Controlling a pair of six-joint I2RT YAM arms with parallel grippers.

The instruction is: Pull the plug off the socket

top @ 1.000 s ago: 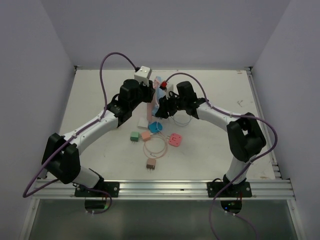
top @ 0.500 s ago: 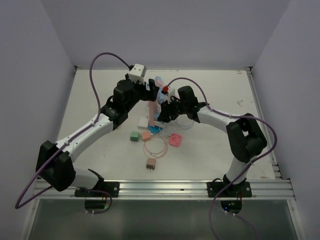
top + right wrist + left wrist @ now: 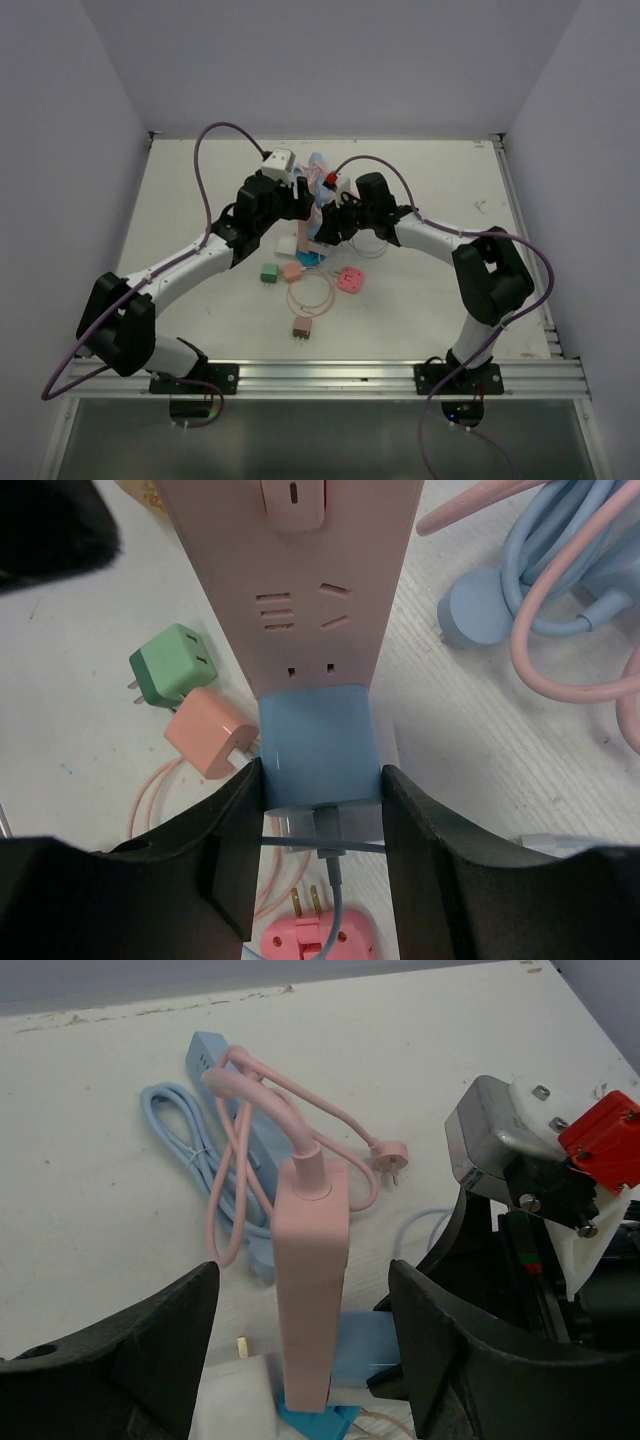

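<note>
A pink power strip (image 3: pixel 312 1260) stands tilted on end with a blue plug (image 3: pixel 318 742) in its lowest socket. My right gripper (image 3: pixel 321 780) is shut on the blue plug, one finger against each side. My left gripper (image 3: pixel 305 1305) is open, its fingers (image 3: pixel 150 1350) either side of the strip with a gap on both sides. In the top view the strip (image 3: pixel 303 222) stands between the left gripper (image 3: pixel 298 205) and the right gripper (image 3: pixel 322 228) at the table's middle.
A green charger (image 3: pixel 268 272), a peach charger (image 3: pixel 291 271), a pink plug (image 3: pixel 350 280), a brown plug (image 3: pixel 302 328) and a white charger (image 3: pixel 288 244) lie in front of the strip. A light blue power strip with coiled cable (image 3: pixel 215 1070) lies behind.
My left arm came down a little beside the pink strip. My right gripper has stayed on the blue plug.
</note>
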